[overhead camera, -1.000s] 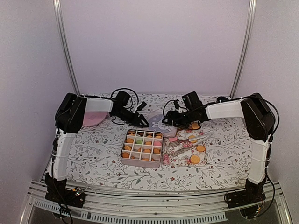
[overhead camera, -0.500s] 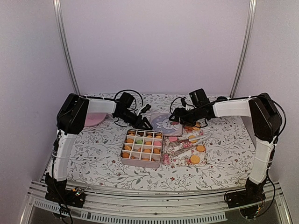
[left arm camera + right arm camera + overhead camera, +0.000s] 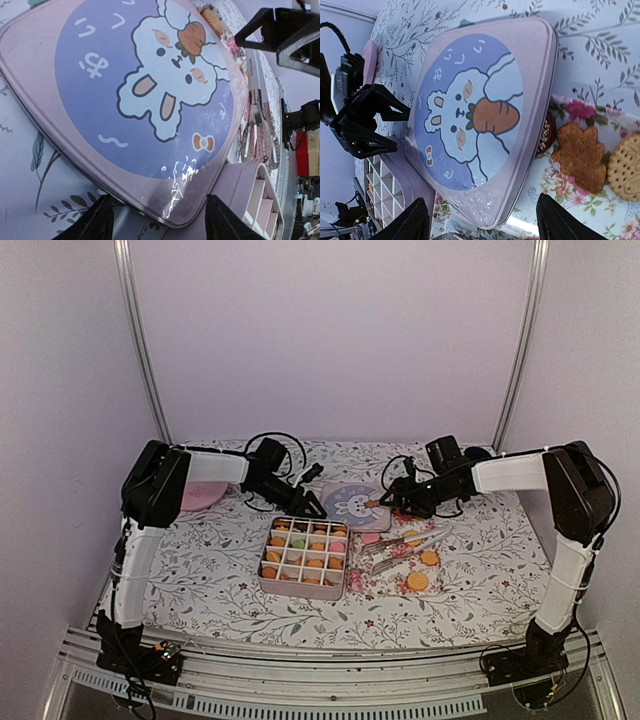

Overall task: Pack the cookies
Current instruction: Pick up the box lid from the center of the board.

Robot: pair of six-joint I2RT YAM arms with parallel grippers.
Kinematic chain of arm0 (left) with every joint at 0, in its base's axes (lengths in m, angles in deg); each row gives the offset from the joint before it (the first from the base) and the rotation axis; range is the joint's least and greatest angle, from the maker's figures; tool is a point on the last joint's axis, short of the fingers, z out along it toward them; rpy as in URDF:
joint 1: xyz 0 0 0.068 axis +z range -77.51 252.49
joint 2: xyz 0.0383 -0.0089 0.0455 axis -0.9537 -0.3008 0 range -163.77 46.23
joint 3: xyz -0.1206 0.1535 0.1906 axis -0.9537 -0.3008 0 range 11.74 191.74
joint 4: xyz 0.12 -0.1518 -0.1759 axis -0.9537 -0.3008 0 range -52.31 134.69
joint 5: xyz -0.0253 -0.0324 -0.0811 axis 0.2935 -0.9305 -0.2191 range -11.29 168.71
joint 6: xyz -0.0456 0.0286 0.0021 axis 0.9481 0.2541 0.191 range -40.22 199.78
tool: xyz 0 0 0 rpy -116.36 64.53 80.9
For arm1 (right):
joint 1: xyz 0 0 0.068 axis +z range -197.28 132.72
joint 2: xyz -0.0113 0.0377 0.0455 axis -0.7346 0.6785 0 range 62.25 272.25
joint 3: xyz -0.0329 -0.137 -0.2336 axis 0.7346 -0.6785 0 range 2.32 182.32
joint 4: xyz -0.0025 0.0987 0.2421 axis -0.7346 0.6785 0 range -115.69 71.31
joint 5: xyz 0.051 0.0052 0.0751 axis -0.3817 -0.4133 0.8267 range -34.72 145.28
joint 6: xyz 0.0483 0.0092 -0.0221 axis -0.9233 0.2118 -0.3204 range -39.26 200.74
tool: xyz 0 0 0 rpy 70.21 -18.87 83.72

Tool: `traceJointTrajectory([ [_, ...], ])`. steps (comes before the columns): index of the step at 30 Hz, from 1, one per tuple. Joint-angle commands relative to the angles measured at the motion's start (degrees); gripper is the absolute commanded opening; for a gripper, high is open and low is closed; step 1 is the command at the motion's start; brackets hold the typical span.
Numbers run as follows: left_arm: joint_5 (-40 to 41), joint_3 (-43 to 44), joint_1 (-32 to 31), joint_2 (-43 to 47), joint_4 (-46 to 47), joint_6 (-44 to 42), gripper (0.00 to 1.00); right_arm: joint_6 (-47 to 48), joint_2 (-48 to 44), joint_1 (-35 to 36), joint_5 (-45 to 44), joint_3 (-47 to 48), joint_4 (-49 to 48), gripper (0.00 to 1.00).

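Cookies (image 3: 315, 563) fill several cells of the pink grid box (image 3: 267, 578). More cookies (image 3: 417, 581) lie on a floral napkin to its right, and they show as brown and golden biscuits (image 3: 580, 152) in the right wrist view. A pink lid with a bunny picture (image 3: 352, 505) lies just behind the box. My left gripper (image 3: 308, 505) is open at the lid's left corner, which sits between its fingers (image 3: 102, 220). My right gripper (image 3: 385, 500) is open at the opposite corner of the lid (image 3: 480, 115), its fingertips (image 3: 565, 220) apart from it.
Metal tongs (image 3: 400, 543) lie on the floral napkin (image 3: 385, 580) between the box and the loose cookies. A pink plate (image 3: 195, 495) sits at the back left under the left arm. Frame posts and walls stand at the back and sides.
My right arm has drawn back to the right, to the lid's edge, and its jaws have narrowed slightly. The lid's bunny face now shows more fully. The left arm has hardly moved.
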Motion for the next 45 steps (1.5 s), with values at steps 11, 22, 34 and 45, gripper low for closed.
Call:
traceJointTrajectory([
  [11, -0.93, -1.30, 0.24, -0.32, -1.70, -0.89, 0.63, -3.02, 2.33, 0.23, 6.12, -3.90, -3.43, 0.68],
  [22, -1.28, -1.22, -0.07, -0.21, -1.69, -0.97, 0.63, -5.93, 2.22, 0.37, 8.32, -3.90, -6.86, 0.58],
  [34, -0.59, 0.21, -0.40, -0.32, -2.73, -1.71, 0.63, -15.17, -2.48, 0.78, 13.42, -8.06, -20.17, 0.54],
  [45, 1.43, 0.38, -0.51, 0.79, -3.93, -3.68, 0.63, -24.04, -1.12, 1.38, 14.28, -10.01, -29.73, 0.52],
])
